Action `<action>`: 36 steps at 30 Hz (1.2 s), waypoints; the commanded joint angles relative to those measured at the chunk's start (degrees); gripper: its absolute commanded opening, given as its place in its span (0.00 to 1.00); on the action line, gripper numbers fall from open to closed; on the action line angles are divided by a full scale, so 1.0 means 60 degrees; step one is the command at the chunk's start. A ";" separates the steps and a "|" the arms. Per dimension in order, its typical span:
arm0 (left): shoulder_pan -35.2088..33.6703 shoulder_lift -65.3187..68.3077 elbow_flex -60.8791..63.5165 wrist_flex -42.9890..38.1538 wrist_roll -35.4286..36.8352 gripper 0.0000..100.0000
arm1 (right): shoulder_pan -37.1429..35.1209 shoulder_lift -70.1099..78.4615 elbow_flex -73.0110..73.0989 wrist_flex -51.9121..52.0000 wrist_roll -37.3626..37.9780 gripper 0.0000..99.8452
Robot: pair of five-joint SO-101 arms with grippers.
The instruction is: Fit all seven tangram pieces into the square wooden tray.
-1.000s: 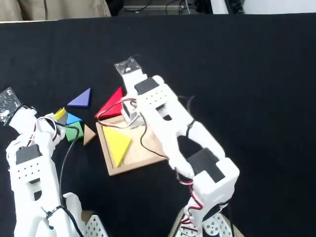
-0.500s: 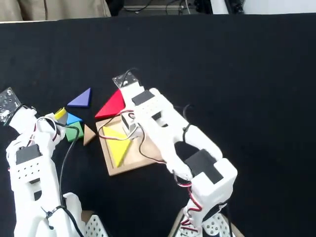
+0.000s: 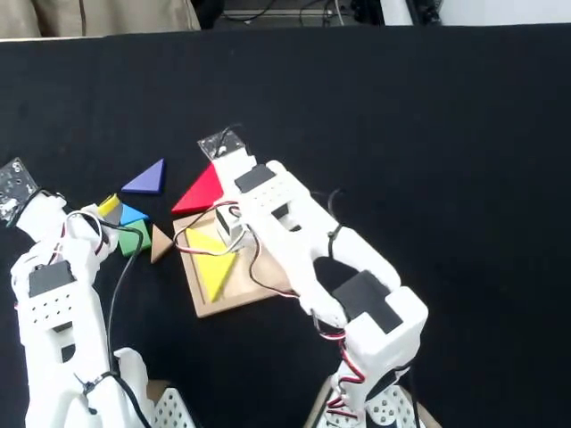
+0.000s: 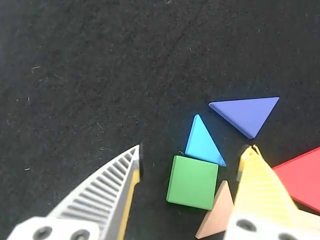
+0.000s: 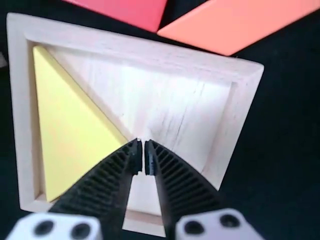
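Risk, tray: With the right gripper [image 5: 140, 150] low over the tray [image 3: 241, 300] and its fingers drawn almost together, a downward press could skid the tray across the bench or jolt the yellow triangle [image 3: 212, 259] off its corner.
Risk, loose pieces: A shifted tray would probably push the red triangle [image 3: 203, 192] and the orange parallelogram [image 5: 235, 22], both lying just outside its far rim.
Risk, left side: The left gripper [image 4: 193, 150] is spread wide over pieces packed close together. If it is closed there, two could be caught at once, or the tan triangle [image 4: 216, 212] knocked aside.
Tray contents: One piece is held, the yellow triangle, laid flat against the wall on the left arm's side with its apex near the tray's middle. The rest of the wooden floor is bare.
Outside the tray: Six pieces are counted. The tan triangle lies just beside the tray's corner on the left arm's side. The green square [image 4: 192, 181] and the blue triangle [image 4: 202, 142] lie further out, touching each other. The purple triangle [image 4: 246, 114] lies apart from them, beyond the tray's far corner.
Right fingers: Narrow and holding nothing, they are poised above the bare floor just beside the yellow apex.
Left fingers: Wide and holding nothing.
Progress: One of seven is judged placed.
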 commanded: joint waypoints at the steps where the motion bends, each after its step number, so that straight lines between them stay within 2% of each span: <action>1: 0.0051 -0.0029 -0.0051 -0.0147 0.0088 0.31 | -0.0132 -0.0520 -0.0051 -0.0088 0.0073 0.01; 11: 0.0051 -0.0029 -0.0051 -0.0147 0.0088 0.31 | -0.0557 -0.0520 -0.0022 -0.0132 0.0073 0.01; 20: 0.0051 -0.0029 -0.0051 -0.0147 0.0088 0.31 | -0.0059 -0.0476 0.0051 -0.0117 0.0073 0.01; 28: 0.0051 -0.0029 -0.0051 -0.0161 0.0088 0.31 | -0.0015 0.0608 0.0095 -0.0337 0.0073 0.01; 36: 0.0110 -0.0029 -0.0051 -0.0161 0.0088 0.31 | -0.0527 0.0725 -0.0007 -0.0410 0.0073 0.01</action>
